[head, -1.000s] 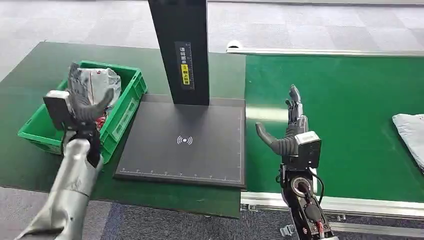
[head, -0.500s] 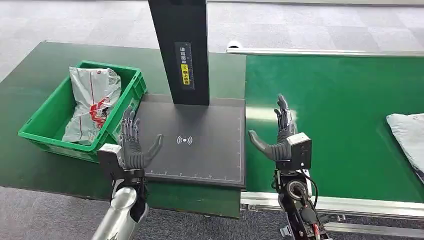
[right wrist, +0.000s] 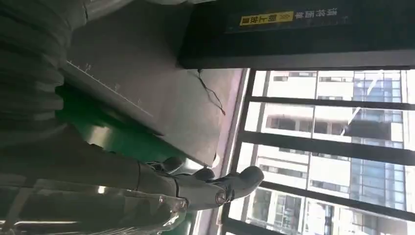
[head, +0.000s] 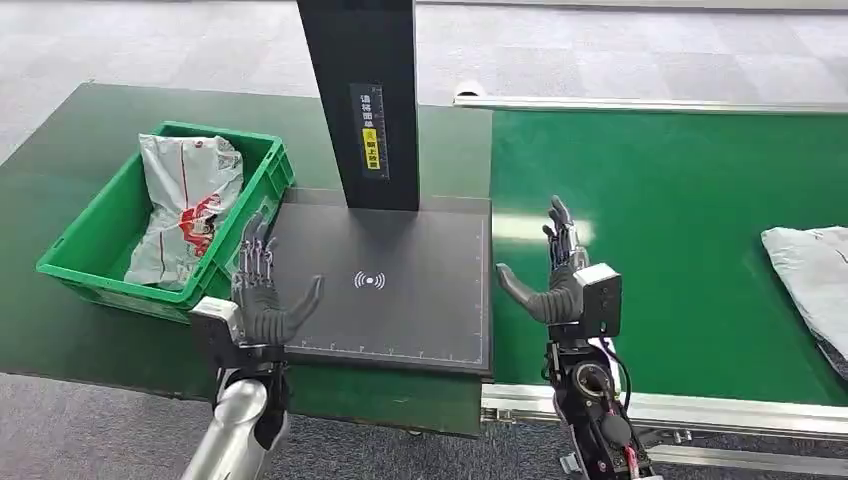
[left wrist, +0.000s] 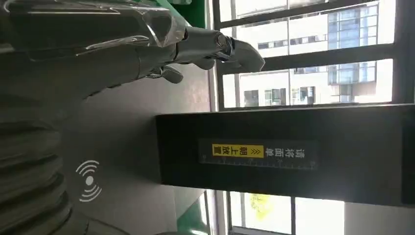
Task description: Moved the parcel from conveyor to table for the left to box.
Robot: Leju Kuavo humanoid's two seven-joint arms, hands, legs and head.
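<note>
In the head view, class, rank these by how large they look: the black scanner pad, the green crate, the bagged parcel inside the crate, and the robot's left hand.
1. Black scanner pad
2. Green crate
3. Bagged parcel
4. Left hand, though it is nearer the camera, so it looks larger than it really is.

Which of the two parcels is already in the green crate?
The white parcel with red print, lying in the green crate at the left. The plain grey parcel lies on the conveyor.
</note>
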